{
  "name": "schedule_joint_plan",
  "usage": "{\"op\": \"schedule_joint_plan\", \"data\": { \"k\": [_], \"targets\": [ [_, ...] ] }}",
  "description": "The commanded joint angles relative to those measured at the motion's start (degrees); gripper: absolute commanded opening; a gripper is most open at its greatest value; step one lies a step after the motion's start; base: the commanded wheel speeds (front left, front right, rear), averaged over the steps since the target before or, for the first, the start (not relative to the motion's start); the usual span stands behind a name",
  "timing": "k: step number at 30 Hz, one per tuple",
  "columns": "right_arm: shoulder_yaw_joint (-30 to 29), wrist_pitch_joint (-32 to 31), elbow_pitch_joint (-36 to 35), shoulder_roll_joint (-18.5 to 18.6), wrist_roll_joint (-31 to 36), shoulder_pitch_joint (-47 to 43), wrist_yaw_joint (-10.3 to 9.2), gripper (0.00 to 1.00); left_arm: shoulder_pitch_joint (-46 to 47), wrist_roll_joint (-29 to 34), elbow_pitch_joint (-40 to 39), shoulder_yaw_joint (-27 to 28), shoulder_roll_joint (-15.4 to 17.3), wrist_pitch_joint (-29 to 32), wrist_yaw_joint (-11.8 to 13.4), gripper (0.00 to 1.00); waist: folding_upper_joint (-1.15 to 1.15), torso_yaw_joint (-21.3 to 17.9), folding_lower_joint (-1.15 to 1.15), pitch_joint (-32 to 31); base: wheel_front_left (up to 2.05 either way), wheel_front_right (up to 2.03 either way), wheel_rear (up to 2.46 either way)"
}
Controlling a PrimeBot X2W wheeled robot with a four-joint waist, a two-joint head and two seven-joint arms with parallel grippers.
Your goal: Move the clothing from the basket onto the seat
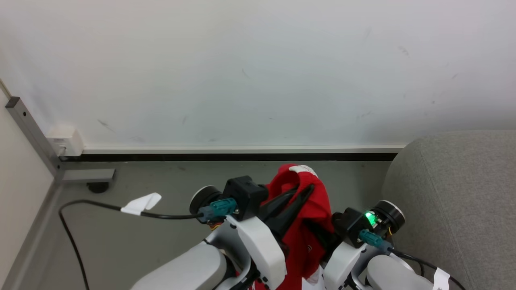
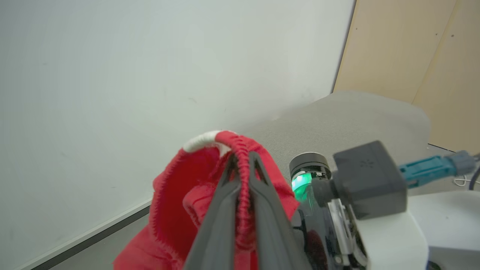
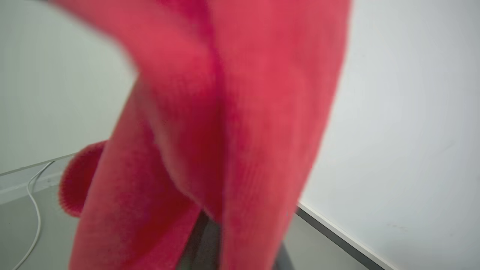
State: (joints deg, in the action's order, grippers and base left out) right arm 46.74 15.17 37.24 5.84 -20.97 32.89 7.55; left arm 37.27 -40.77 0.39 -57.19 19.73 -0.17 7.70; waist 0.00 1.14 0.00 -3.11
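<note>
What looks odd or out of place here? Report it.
The clothing hangs bunched in mid-air, pinched by the left gripper, and blurred red fabric drapes close over the right wrist view. A black cable hangs above the floor.

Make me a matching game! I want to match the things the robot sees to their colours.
Things:
1. clothing
2. seat
3. wall
4. wrist light

Colours:
A. green
B. white
C. red
D. grey

Pairs: 1-C, 2-D, 3-B, 4-A
</note>
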Motion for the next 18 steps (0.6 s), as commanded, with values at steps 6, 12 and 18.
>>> {"op": "schedule_joint_plan", "data": {
  "k": [6, 12, 18],
  "targets": [
    [-5.17, -0.04, -2.01, 1.47, -1.52, -1.11, -0.12, 0.00, -1.87, -0.95, 2.02, 1.19, 0.84, -2.70, 0.38, 1.00, 0.00, 0.26, 0.00, 0.08, 0.00, 0.00, 0.00],
    [-11.01, -0.03, -4.11, 3.27, -0.70, -3.70, -0.12, 0.00, -4.47, -1.79, 5.35, 1.52, 1.46, -5.76, -0.38, 1.00, 0.00, 0.01, 0.00, 0.16, 0.00, 0.00, 0.00],
    [-15.73, -0.03, -5.72, 4.89, 0.07, -6.02, -0.12, 0.00, -6.34, -0.93, 9.23, 0.97, 1.34, -8.80, -0.68, 1.00, 0.00, -0.88, 0.00, 0.28, 0.00, 0.00, 0.00]
  ]
}}
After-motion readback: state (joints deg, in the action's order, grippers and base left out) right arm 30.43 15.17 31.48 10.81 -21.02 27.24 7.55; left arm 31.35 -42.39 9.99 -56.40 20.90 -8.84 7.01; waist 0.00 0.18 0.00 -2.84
